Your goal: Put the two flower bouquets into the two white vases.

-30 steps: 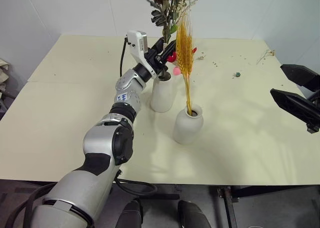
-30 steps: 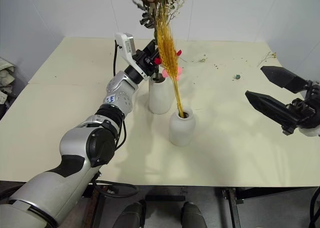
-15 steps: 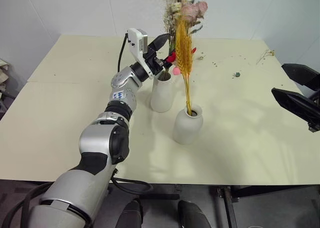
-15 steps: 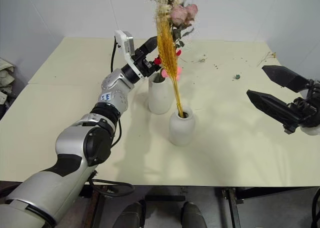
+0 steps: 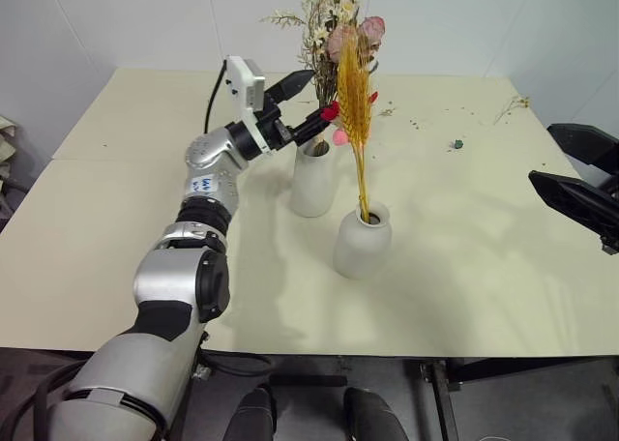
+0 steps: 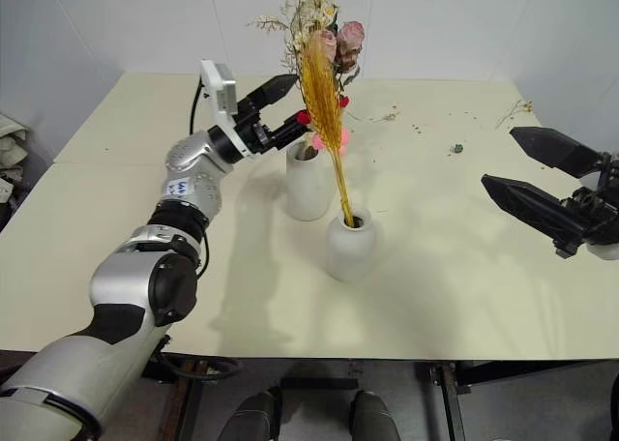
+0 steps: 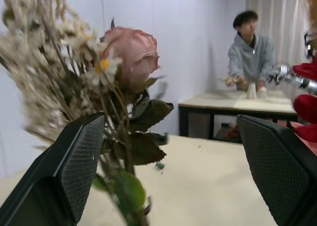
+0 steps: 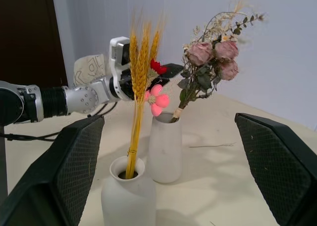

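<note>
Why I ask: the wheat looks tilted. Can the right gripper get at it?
Probably yes: the right gripper is open, with bare table between it and the wheat bundle in the short vase.

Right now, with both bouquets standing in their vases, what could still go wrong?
The open left gripper sits right beside the rose bouquet; pulling back could snag its leaves and tip the taller vase. The roses lean over, so they might topple. The wheat bundle in the shorter vase stands close enough to get knocked.
</note>
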You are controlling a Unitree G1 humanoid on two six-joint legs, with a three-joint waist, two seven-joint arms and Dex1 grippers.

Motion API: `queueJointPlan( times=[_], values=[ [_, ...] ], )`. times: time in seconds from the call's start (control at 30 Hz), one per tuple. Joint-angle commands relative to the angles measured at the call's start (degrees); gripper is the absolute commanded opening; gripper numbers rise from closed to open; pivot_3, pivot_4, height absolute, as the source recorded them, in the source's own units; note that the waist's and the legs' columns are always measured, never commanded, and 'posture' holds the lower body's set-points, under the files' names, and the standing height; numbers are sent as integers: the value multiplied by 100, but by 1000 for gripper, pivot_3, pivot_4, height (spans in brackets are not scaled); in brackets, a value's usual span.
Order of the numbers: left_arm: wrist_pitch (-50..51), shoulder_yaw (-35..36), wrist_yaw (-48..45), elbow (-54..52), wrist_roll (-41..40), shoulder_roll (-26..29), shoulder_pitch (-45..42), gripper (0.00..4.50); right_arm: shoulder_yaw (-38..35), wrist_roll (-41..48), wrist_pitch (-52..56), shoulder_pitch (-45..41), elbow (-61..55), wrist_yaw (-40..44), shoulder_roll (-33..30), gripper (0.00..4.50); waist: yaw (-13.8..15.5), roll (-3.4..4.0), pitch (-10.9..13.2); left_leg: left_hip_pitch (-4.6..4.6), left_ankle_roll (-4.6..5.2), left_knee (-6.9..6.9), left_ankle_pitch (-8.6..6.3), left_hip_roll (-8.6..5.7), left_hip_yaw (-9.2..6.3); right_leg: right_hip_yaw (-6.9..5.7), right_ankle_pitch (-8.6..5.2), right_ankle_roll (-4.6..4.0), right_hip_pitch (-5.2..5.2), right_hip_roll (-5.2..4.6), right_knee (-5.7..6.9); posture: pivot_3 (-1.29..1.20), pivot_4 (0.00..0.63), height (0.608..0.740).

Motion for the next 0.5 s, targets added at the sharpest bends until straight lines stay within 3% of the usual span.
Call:
queueJointPlan(
  times=[0.03,0.27,0.5],
  values=[
    [322,-167,-240,-660,12,401,187,4486,-97,-49,-35,-56,43,144,-225,4500,-10,2,0,2,0,0,0,0,0,1,0,0,0,0,2,0,150,740],
    [1598,-410,-928,-2484,-299,1354,1330,4486,-135,-212,-96,-115,385,375,-320,4500,-20,3,0,7,0,1,2,1,0,2,-3,-6,1,0,17,0,150,740],
    [2344,-32,-496,-3832,-515,2246,2565,4486,-265,-461,-59,65,538,535,-420,4500,-23,4,0,19,1,3,5,5,-2,3,-9,-17,0,1,41,0,150,740]
  ],
)
